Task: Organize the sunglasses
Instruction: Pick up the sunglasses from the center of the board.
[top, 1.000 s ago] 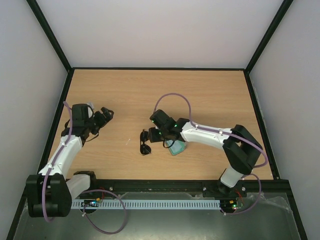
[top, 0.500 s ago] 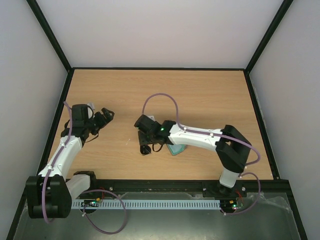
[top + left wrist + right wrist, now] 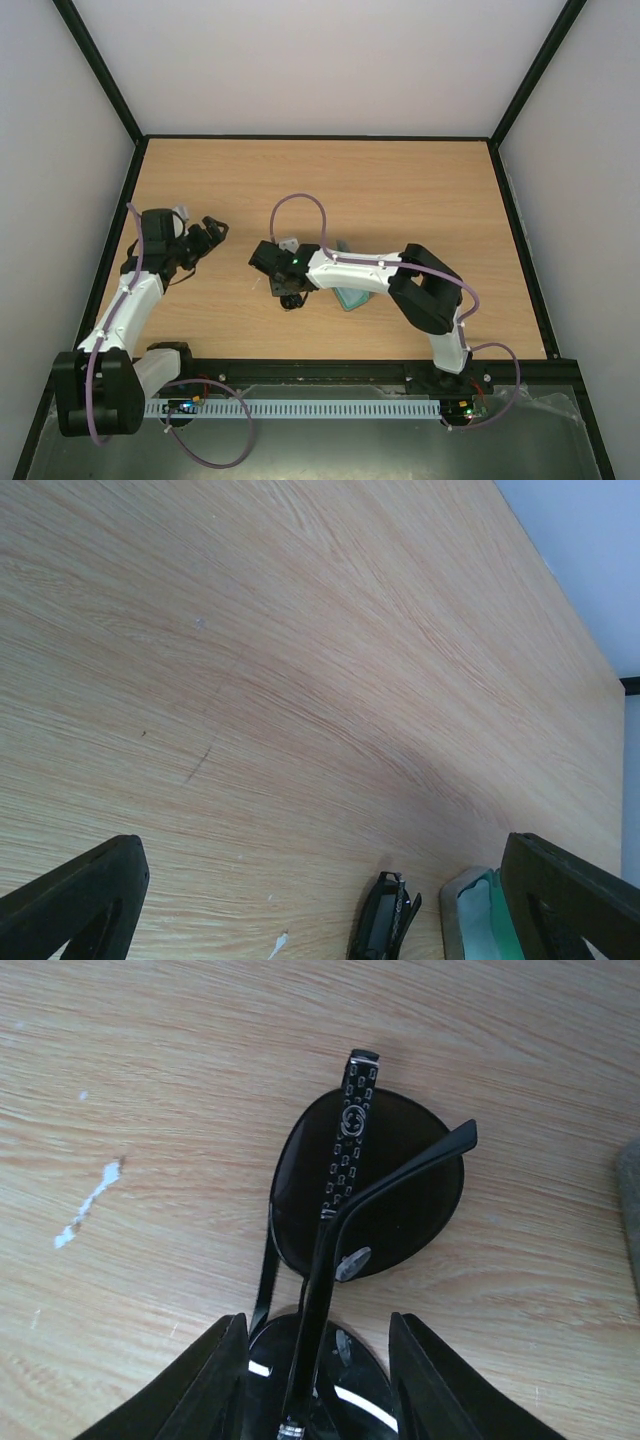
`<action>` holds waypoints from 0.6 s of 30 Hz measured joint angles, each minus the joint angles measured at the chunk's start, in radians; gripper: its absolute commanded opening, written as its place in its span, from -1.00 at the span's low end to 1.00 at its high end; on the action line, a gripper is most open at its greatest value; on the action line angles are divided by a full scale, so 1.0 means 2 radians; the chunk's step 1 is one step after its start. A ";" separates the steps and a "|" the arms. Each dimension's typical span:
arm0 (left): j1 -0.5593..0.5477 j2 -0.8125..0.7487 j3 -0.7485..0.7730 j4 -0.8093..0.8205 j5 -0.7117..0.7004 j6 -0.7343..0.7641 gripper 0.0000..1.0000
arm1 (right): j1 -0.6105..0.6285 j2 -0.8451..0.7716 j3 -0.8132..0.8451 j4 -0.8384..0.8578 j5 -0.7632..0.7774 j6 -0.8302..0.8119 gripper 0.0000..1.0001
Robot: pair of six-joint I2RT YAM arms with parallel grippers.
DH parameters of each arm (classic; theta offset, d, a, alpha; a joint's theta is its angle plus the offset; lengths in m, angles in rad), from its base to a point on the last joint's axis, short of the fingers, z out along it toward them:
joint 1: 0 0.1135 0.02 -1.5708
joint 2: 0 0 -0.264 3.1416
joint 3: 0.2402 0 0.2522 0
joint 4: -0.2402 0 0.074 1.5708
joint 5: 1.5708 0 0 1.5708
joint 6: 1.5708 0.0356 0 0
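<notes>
The sunglasses (image 3: pixel 365 1185) are lying folded on the desk (image 3: pixel 400 190) beside the grey case (image 3: pixel 462 925), the right end effector (image 3: pixel 318 1325) is straddling them, released, and I'd say it should be closing gently across the frame, not a lens, while the left end effector (image 3: pixel 320 855) is hanging released.

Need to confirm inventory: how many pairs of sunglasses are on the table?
1. The sunglasses lie folded near the table's front centre, between the right gripper's fingers. The right arm could hide others.

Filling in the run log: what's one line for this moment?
right gripper: open, straddling folded dark wire-frame sunglasses on wooden table | left gripper: open, empty
</notes>
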 measured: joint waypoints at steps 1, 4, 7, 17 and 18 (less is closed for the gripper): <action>0.001 0.001 -0.001 0.001 0.001 0.000 0.98 | 0.000 0.004 0.001 -0.001 0.001 0.000 -0.29; 0.002 0.002 -0.004 0.002 0.003 0.001 0.98 | 0.000 0.014 0.003 -0.002 0.002 0.000 -0.35; 0.003 0.003 -0.007 0.002 0.005 0.002 0.98 | 0.000 0.020 0.004 -0.002 0.001 0.000 -0.43; 0.007 0.003 -0.017 0.009 0.007 0.002 0.98 | 0.000 0.028 0.004 0.000 0.001 0.000 -0.46; 0.007 0.003 -0.018 0.009 0.007 0.002 0.98 | 0.000 0.029 0.004 0.001 0.001 -0.001 -0.47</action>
